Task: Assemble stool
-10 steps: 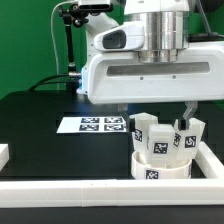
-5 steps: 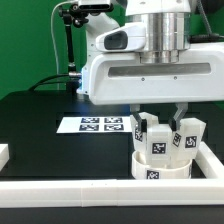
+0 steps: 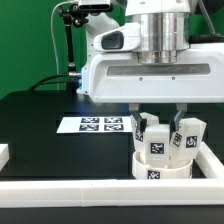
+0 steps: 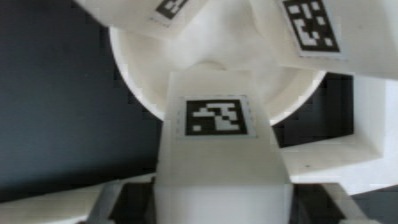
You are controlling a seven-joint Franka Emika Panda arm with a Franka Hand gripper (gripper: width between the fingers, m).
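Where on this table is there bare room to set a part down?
Bare black table lies between the marker board and the front rail, and behind the board. Crowded: the exterior view's right corner, where the round seat carries three upright legs, and the claw is shut on the middle leg.

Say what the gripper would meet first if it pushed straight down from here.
The gripper is shut on a stool leg standing on the round seat, so it would likely press that leg into the seat.
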